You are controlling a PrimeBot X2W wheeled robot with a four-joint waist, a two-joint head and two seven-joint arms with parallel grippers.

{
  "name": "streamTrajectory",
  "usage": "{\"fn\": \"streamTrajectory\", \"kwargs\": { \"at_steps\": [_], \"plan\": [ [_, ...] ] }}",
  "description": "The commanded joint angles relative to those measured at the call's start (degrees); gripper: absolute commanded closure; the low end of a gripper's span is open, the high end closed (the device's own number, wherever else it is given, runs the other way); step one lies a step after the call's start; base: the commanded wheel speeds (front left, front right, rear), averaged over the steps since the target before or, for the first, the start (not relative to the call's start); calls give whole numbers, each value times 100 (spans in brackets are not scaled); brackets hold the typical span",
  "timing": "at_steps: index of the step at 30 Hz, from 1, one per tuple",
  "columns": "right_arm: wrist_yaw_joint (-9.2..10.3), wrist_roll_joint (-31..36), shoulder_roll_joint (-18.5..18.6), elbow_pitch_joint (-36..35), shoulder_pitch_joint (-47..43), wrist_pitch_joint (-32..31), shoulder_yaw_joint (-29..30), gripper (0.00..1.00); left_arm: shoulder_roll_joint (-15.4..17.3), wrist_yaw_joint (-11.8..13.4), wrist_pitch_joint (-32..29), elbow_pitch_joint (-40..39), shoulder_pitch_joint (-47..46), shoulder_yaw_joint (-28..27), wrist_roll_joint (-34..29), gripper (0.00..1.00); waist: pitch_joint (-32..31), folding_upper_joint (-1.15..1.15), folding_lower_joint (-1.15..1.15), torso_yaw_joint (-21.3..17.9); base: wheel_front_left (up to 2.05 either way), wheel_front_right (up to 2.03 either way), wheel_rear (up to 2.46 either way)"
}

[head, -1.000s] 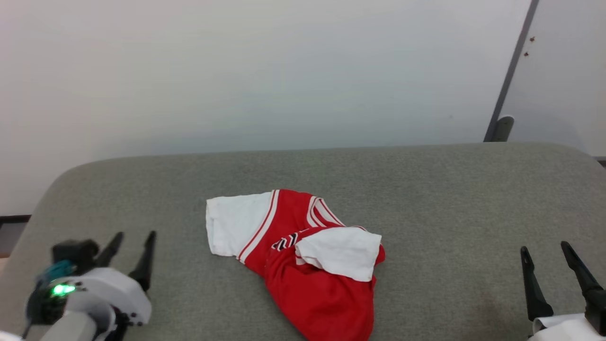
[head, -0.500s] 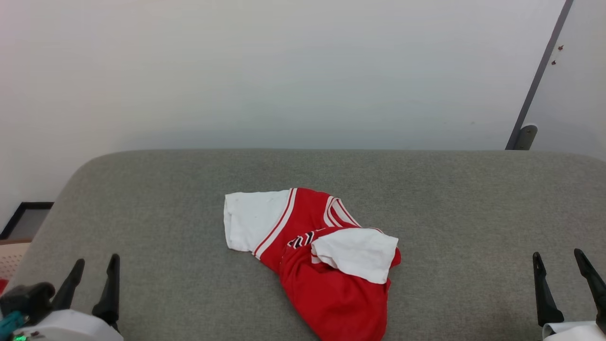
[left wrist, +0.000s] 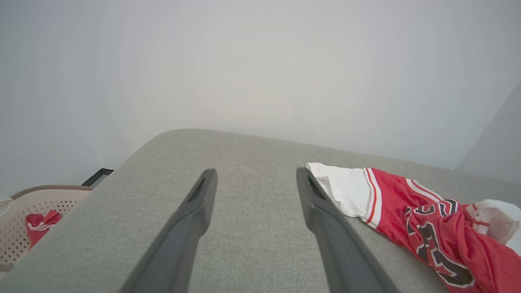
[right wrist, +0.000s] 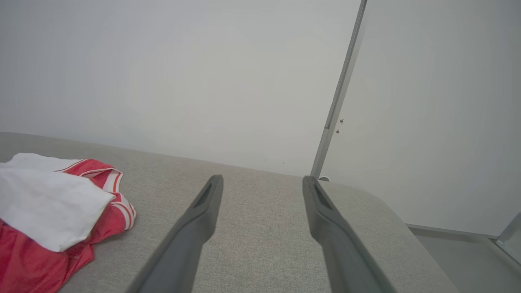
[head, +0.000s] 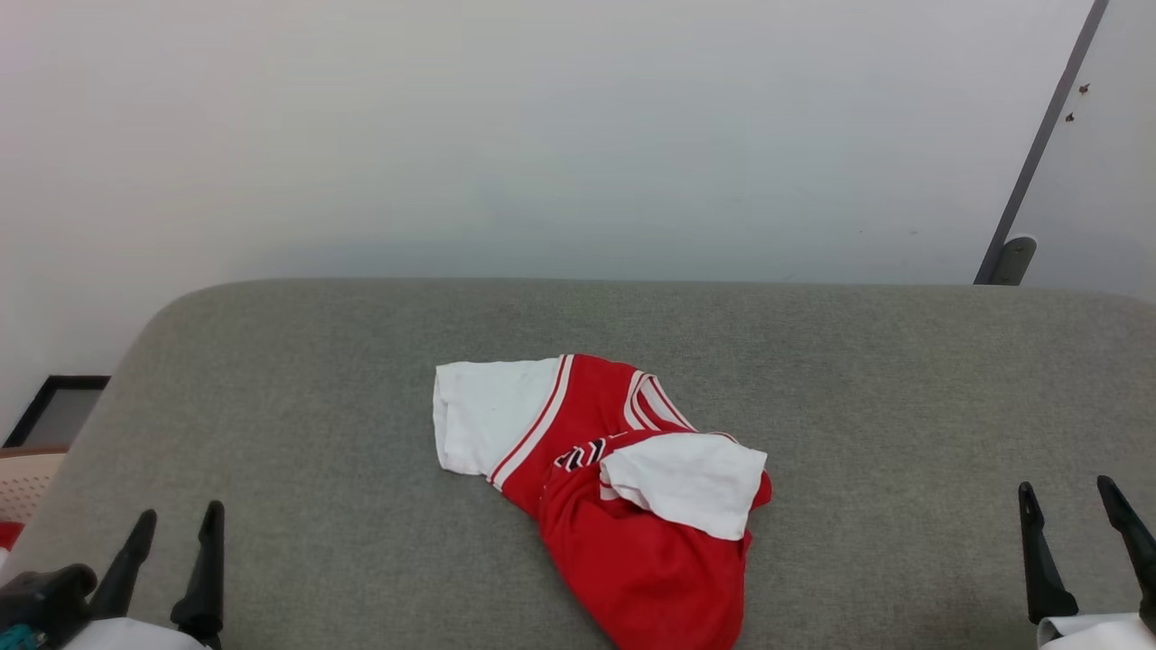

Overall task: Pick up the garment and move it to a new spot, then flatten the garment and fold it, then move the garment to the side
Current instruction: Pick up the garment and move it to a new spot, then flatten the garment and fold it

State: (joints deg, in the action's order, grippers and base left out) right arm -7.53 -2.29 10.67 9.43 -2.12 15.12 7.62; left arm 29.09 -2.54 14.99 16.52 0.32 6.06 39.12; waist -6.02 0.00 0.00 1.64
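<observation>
Two dark-fingered grippers stand spread and empty near the front corners of a grey upholstered cushion (head: 361, 379) in the head view. The left gripper (head: 181, 513) is low at the left and the right gripper (head: 1064, 486) low at the right, each well apart from the garment (head: 623, 506) at the cushion's middle. Bare fabric runs wide on both sides of the jersey and beyond it to the far edge, which meets a white wall (head: 542, 135); both far corners are rounded. The jersey lies crumpled, its red body bunched toward the near edge, one white sleeve flat at its left and the other folded over the top, with striped trim and a scrap of black lettering between them. A beige perforated basket (head: 27, 483) peeks past the cushion's left edge. From the left wrist, the parted fingers (left wrist: 195, 211) frame open cushion, with the jersey just to their right showing black, white-outlined lettering. The basket sits lower, beyond the left edge, and holds a small red-and-white cloth bundle (left wrist: 38, 221). From the right wrist, the parted fingers point over bare cushion toward its rounded right corner, the jersey off to the left with a white sleeve uppermost.
</observation>
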Motion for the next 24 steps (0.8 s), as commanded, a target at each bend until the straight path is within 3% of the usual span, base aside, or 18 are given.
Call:
{"fn": "streamTrajectory", "kwargs": {
  "at_steps": [1, 8, 14, 24],
  "plan": [
    [8, -10, 2, 11, -103, 5, -31, 0, -27, -42, 26, -9, 18, -53, -49, 0, 4, 0, 0, 10, 0, 0, 0],
    [8, -247, 14, 138, -40, 5, -320, 0, -89, -29, 26, -66, -11, -138, -174, 0, 61, 0, 0, 138, 0, 0, 0],
    [8, -621, 100, 492, 211, -51, -935, 0, -146, -19, 24, -100, -134, -37, -284, 0, 159, 0, 0, 432, 0, 0, 0],
    [8, -1304, 174, 884, 740, -677, -1729, 0, -239, -59, -53, -84, -370, 208, -379, 0, 356, 0, 0, 980, 0, 0, 0]
  ]
}}
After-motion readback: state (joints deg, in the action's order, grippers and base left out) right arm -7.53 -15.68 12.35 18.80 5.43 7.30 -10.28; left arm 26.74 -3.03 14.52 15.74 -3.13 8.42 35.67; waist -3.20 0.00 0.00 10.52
